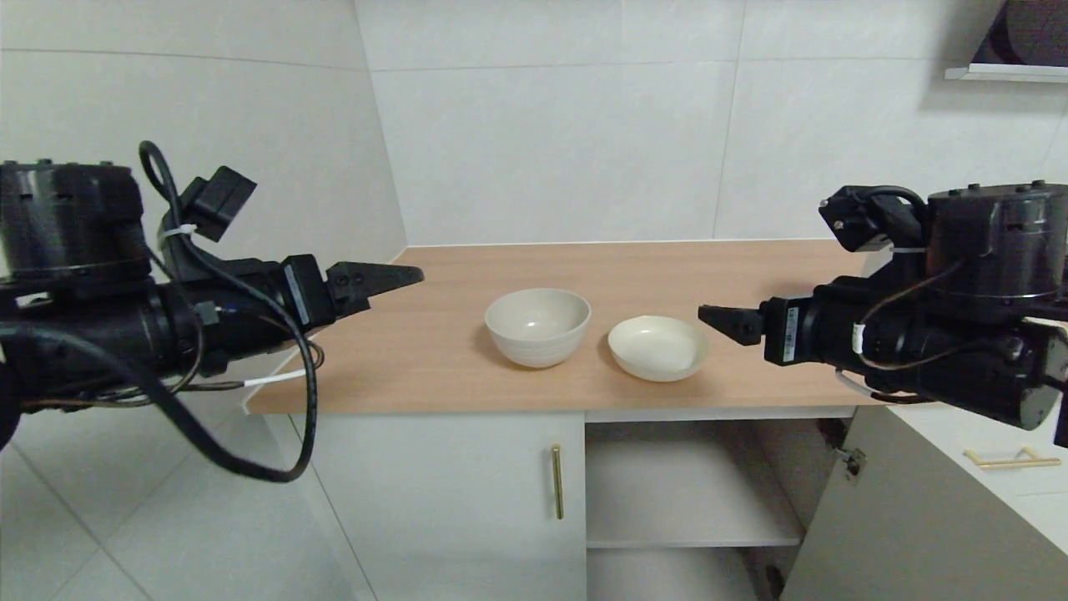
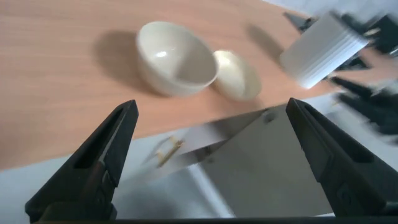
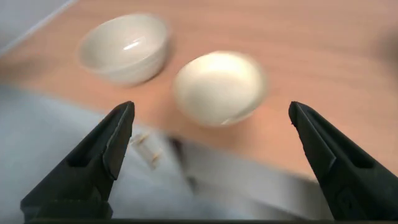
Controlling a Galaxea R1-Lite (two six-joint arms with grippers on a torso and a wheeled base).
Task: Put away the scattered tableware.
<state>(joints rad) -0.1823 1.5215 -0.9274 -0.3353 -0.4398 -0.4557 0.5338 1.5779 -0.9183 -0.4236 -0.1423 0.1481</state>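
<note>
Two bowls sit on the wooden bench, side by side near the front edge. They are close together, but from the head view I can see they don't touch. The deep bowl is on the robot's left. The flat bowl is on its right. Both look empty and stand the right way up.

The left claw hangs in the air off to the left of the deep bowl, well apart from it. Its two fingers are spread wide and hold nothing. The right claw hangs just beside the flat bowl, on the bowl's right. Its fingers are spread wide too, with nothing between them.

Under the bench, the cupboard door on the right is swung open, and a white shelf shows inside. The other door is closed.

So I think the job is right at the start: no bowl has been picked up yet. The right claw is nearest, but the deep bowl looks like the first one to grab, with the left claw. The claw would need to dip down to the rim, with one finger inside and one outside, and then pinch. (A smooth bowl can slip, so the pinch should be firm.) Then lift it and carry it down to the shelf.
</note>
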